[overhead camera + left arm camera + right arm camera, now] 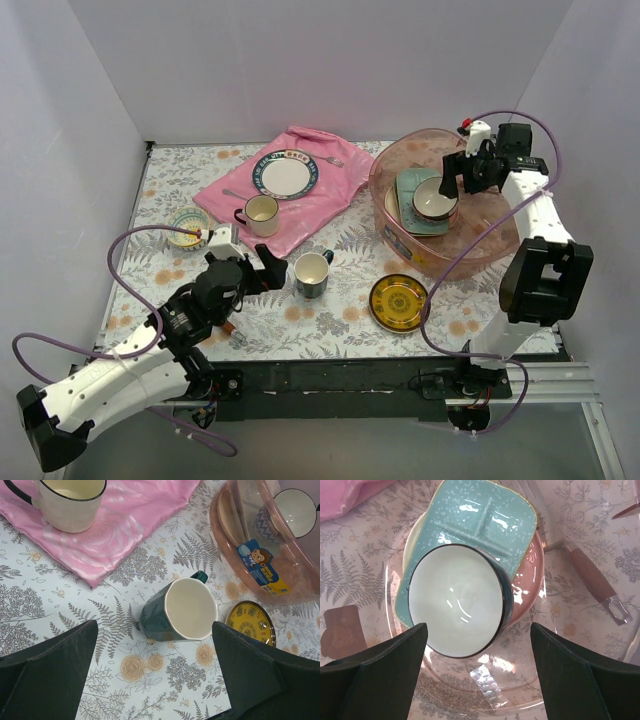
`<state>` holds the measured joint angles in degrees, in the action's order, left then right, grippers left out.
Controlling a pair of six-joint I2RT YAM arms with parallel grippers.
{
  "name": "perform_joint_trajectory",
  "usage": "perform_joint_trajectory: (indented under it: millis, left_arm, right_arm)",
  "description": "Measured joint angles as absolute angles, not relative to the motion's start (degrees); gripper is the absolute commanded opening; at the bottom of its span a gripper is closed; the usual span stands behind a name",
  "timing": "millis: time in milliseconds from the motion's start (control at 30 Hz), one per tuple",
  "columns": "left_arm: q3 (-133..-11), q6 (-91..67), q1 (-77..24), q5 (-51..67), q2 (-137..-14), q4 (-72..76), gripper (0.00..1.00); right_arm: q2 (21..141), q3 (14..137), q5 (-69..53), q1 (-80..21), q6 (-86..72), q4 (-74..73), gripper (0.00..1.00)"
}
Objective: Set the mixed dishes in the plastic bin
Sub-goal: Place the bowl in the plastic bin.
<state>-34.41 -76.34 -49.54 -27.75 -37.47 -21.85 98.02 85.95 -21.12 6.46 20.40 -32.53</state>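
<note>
Plain white walls enclose a table covered in floral-print cloth.

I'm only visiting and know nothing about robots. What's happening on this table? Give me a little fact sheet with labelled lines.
Job: dishes go into the plastic bin
Already in bin: pale green tray, dark-rimmed bowl resting on it
Still out: dark mug, yellow plate, small bowl; cream mug and patterned plate on the pink cloth
Left gripper: open, pointed at the dark mug
Right gripper: open, above the dark-rimmed bowl
</note>
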Motion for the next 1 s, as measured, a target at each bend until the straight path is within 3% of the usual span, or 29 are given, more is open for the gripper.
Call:
perform_joint_trajectory:
  millis: [467,1000]
  left_arm:
    - [-34.5,-75.8,-43.1,-22.4,-40.4,-21.8,0.98]
    - [-35.9,-74.4,-21.8,-4.4,-45.9,-17.6,0.98]
  right_arm:
    - [79.7,73.4,-31.9,6.5,21.4,-29.7,0.91]
    - [59.5,47.7,-55.4,8.2,21.9,-17.1,0.94]
